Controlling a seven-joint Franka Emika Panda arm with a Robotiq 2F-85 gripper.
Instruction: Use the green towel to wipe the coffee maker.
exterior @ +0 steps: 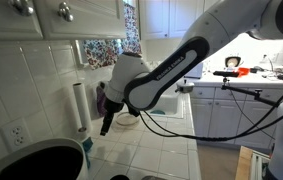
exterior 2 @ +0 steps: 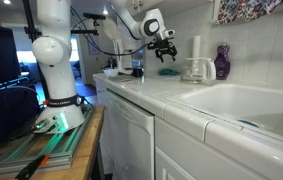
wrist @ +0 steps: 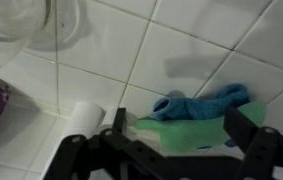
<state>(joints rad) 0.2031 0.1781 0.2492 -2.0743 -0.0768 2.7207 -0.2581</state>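
A green towel (wrist: 186, 132) lies on the white tiled counter, with a crumpled blue towel (wrist: 203, 102) partly over its far edge. My gripper (wrist: 181, 128) is open and hovers above the towels, one finger on each side of the green one, not touching it. In both exterior views the gripper (exterior: 107, 122) (exterior 2: 164, 46) hangs above the counter near the back wall. The coffee maker with its glass carafe (exterior 2: 194, 70) stands on the counter by the wall; its glass (wrist: 21, 30) shows at the upper left of the wrist view.
A paper towel roll (exterior: 80, 105) (exterior 2: 193, 48) stands against the wall next to the gripper. A purple vase (exterior 2: 222, 62) stands beside the coffee maker. A sink (exterior 2: 243, 100) is set into the counter. A black round object (exterior: 41, 160) fills one near corner.
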